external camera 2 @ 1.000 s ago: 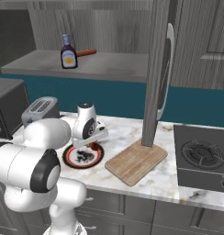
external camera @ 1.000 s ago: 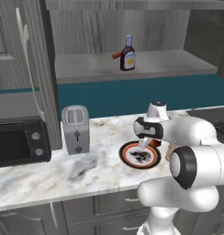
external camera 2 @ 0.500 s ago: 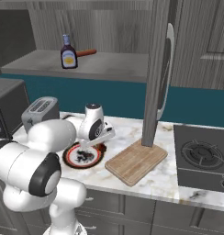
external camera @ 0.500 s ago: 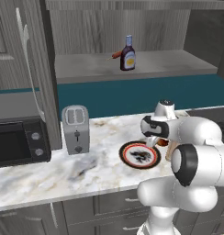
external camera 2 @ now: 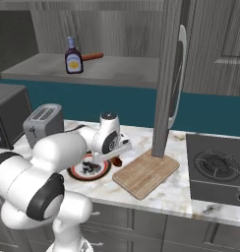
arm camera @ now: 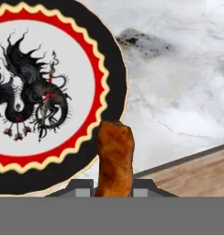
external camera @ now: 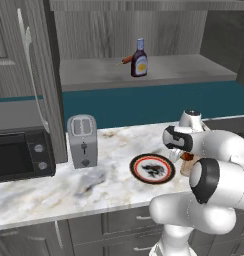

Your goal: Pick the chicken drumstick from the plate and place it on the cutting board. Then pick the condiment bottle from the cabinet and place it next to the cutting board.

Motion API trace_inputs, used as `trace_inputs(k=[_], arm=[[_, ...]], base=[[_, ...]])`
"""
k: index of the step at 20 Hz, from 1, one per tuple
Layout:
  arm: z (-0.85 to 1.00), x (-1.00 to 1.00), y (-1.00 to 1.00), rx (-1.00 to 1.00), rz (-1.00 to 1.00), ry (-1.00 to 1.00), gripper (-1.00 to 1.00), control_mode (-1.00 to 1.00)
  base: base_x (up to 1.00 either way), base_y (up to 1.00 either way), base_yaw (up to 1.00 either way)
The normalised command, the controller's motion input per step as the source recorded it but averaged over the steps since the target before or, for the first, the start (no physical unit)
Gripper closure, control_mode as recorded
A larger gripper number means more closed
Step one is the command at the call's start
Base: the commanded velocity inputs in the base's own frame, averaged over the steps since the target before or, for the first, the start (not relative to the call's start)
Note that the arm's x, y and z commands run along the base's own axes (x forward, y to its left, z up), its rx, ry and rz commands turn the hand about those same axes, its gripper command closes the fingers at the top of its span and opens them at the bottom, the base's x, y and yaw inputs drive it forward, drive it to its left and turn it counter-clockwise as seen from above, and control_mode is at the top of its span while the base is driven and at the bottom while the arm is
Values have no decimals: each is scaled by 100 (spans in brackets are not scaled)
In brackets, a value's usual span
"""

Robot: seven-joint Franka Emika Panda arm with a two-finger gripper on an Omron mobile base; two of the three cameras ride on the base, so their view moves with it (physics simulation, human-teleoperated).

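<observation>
Where base views blur, end effector [arm camera: 113, 190] apparently clamped on chicken drumstick [arm camera: 114, 158], hand view.

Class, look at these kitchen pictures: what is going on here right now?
The robot's pincer is shut on the chicken drumstick, holding it above the counter between the plate and the cutting board. The condiment bottle stands in the cabinet.

White Franka arm [external camera 2: 58, 162], dark joints, as I see it from the base cameras.
I count fat, glossy white rounded links with black ring bands at 2 joints, a grey-capped wrist cylinder, and small dark grey fingertips [arm camera: 79, 187] on the gripper [arm camera: 113, 189].
</observation>
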Motion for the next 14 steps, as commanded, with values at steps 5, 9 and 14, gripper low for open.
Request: trace_inputs(k=[5,9,14], arm=[[0,-11,-37,0,0,0,100,-100],[0,-1,-37,0,0,0,100,-100],[0,0,-35,0,0,0,100,-100]], base=[[0,0,0],[0,0,0],[0,0,0]])
